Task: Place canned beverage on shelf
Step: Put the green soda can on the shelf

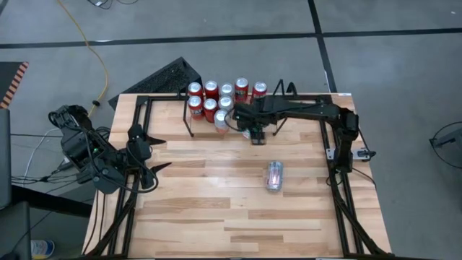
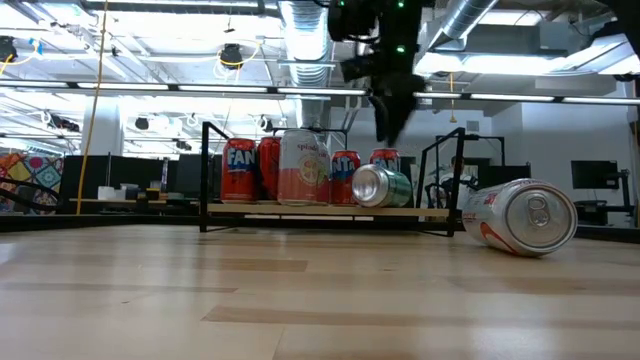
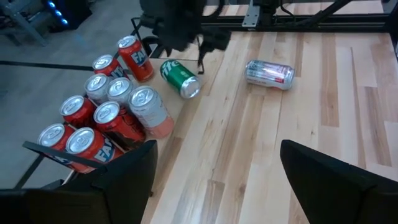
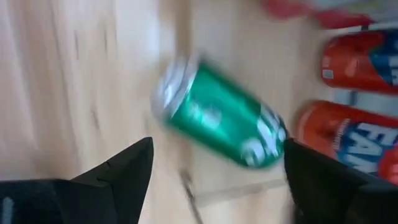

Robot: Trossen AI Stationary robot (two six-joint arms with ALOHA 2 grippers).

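Note:
The shelf (image 2: 320,211) of thin black rods stands at the table's far edge. On it stand several red cans (image 1: 209,97) and an upright pale pink can (image 2: 303,167). At its right end a green can (image 4: 221,118) lies on its side. My right gripper (image 2: 390,110) hangs open above the green can, a finger on each side and clear of it; in the high view it hides the can. A silver and pink can (image 1: 274,175) lies on its side on the bare wood, right of centre. My left gripper (image 3: 214,180) waits open at the table's left edge.
Black rails (image 1: 339,195) run along the table's left and right sides. A dark keyboard (image 1: 166,76) and a yellow cable (image 1: 97,54) lie on the floor beyond the far edge. The near half of the wooden table (image 1: 231,224) is bare wood.

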